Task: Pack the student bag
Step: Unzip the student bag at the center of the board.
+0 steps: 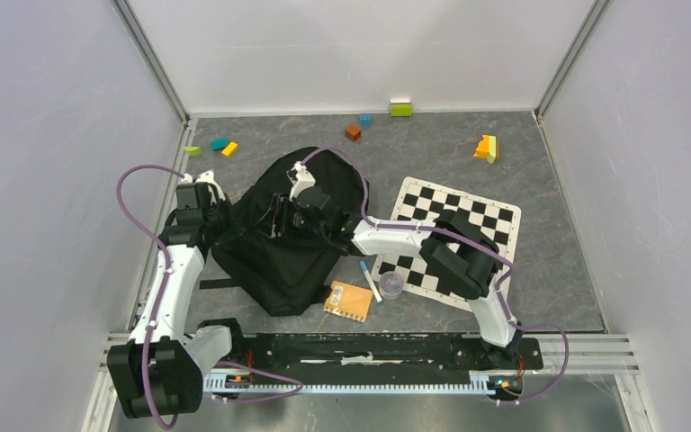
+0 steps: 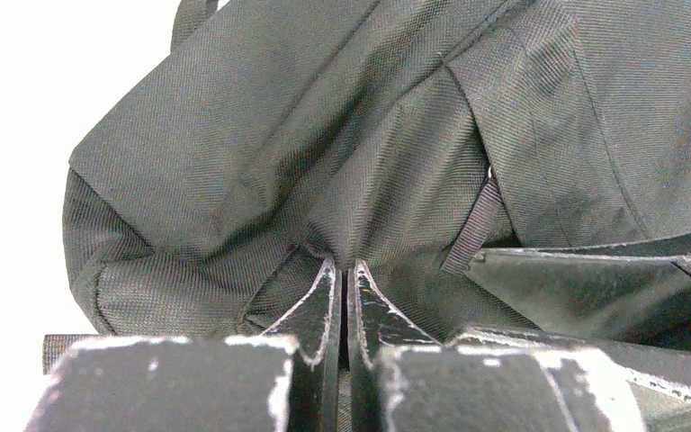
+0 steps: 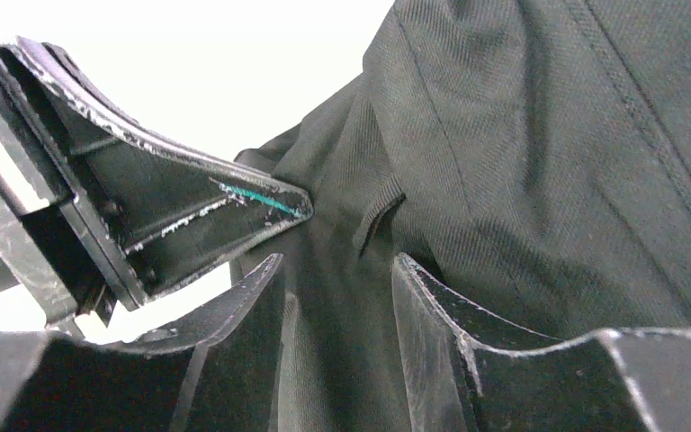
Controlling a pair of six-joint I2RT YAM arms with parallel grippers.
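The student bag (image 1: 279,261), a large soft black backpack, lies on the left part of the table. My left gripper (image 1: 250,220) reaches in from the left. Its jaws (image 2: 343,263) are shut on a fold of the bag's fabric (image 2: 324,135). My right gripper (image 1: 281,216) hangs over the bag's upper part, close to the left one. Its jaws (image 3: 337,261) stand apart, with loose bag fabric (image 3: 522,162) lying between the fingers, ungripped. One left finger (image 3: 189,207) shows at the upper left of the right wrist view.
An orange card (image 1: 349,300), a pen (image 1: 369,279) and a small clear cup (image 1: 391,285) lie just right of the bag. The checkered board (image 1: 454,238) sits under the right arm. Coloured blocks (image 1: 353,132) (image 1: 486,148) (image 1: 225,146) are scattered along the back.
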